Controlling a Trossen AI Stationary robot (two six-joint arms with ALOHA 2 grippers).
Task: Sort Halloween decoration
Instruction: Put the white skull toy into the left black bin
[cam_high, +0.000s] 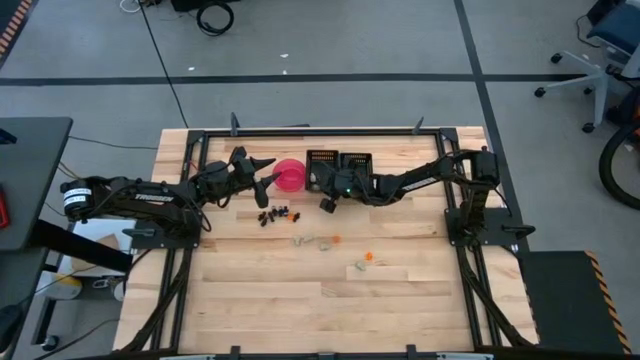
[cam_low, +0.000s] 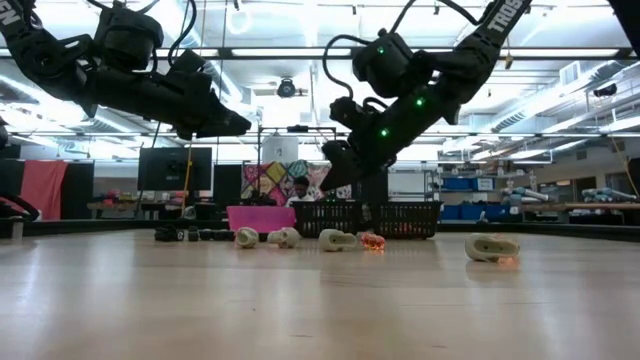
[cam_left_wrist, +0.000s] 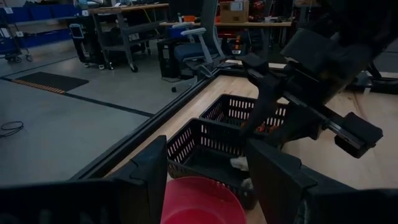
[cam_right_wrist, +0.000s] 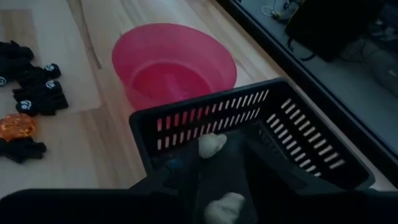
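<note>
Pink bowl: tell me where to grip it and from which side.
Grip the pink bowl by its thin upright rim, coming from above on the side away from the black tray that sits close beside it; the flared wall looks too wide to span.

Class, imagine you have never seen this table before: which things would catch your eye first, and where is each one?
Probably the pink bowl at the table's far edge, beside two black slotted baskets. The right end effector hangs by the nearer basket, which holds pale pieces. In front of the bowl sits a cluster of black trinkets, with pale and orange trinkets scattered nearer the middle.
</note>
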